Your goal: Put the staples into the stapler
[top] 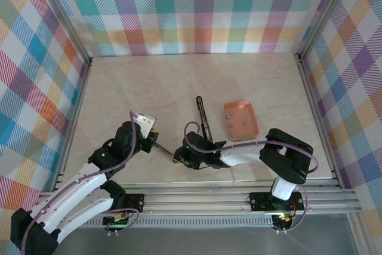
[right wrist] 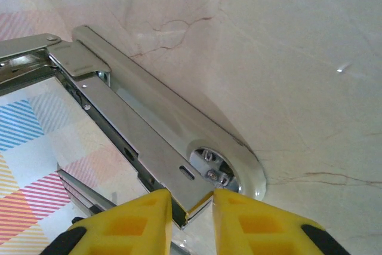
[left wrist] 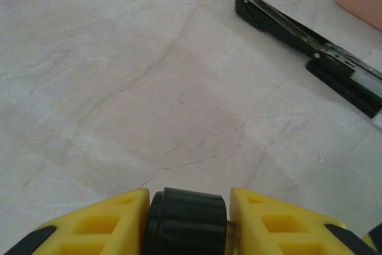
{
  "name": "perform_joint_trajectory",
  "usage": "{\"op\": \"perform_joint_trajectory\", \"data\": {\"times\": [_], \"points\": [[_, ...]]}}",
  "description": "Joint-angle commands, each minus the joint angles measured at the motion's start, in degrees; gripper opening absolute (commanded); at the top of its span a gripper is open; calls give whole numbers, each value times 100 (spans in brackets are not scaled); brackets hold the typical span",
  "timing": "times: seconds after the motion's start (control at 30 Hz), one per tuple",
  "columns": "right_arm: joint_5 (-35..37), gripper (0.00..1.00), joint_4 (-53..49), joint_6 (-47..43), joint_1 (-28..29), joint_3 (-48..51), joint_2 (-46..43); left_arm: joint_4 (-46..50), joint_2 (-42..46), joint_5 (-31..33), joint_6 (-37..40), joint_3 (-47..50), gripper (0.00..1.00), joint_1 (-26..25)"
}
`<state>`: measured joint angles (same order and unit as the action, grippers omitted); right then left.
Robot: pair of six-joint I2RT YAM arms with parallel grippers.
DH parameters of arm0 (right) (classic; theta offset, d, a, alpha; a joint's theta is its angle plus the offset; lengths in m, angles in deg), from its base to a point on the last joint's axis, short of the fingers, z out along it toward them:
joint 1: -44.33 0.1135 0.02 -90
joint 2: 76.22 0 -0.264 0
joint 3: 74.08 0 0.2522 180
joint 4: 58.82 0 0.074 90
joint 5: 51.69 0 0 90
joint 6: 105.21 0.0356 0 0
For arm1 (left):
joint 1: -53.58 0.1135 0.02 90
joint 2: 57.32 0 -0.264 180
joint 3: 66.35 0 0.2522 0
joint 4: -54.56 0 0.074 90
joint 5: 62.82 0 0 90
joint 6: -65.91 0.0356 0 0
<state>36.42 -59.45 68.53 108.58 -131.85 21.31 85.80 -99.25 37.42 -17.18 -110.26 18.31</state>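
Marble table (top: 119, 88); pink tray (top: 240, 120) near the open stapler (top: 203, 117). Low right gripper (right wrist: 191, 200) pinches its metal rail (right wrist: 137, 129); left gripper (left wrist: 189, 200) clamps a black cylinder (left wrist: 185, 226).

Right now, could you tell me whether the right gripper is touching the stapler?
Touching. The right wrist view shows the right gripper closed on the stapler, fingers against both sides of its metal edge.

Black stapler (top: 203, 117), pink tray (top: 253, 125), beige marbled table (top: 149, 82), pastel plaid walls (top: 191, 10)
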Motion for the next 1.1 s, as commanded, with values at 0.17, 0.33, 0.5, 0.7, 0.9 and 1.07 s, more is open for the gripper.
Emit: {"op": "perform_joint_trajectory", "data": {"times": [0.17,0.33,0.5,0.7,0.9,1.07], "points": [[128,22,-256,276,53,267,115,-298,254,-1060,-685,136,41,-226],[144,21,-295,243,55,248,117,-427,253,-1613,-900,220,42,-252],[180,21,-354,225,47,242,102,-398,179,-1856,-1024,227,43,-297],[193,21,-498,126,13,214,74,-211,168,-1898,-1131,152,50,-314],[141,21,-928,-247,-75,108,-7,754,-63,-2307,618,-612,64,-314],[-34,20,-1003,-512,-175,40,25,2878,-1109,-2745,4075,-1596,67,-310]]}}
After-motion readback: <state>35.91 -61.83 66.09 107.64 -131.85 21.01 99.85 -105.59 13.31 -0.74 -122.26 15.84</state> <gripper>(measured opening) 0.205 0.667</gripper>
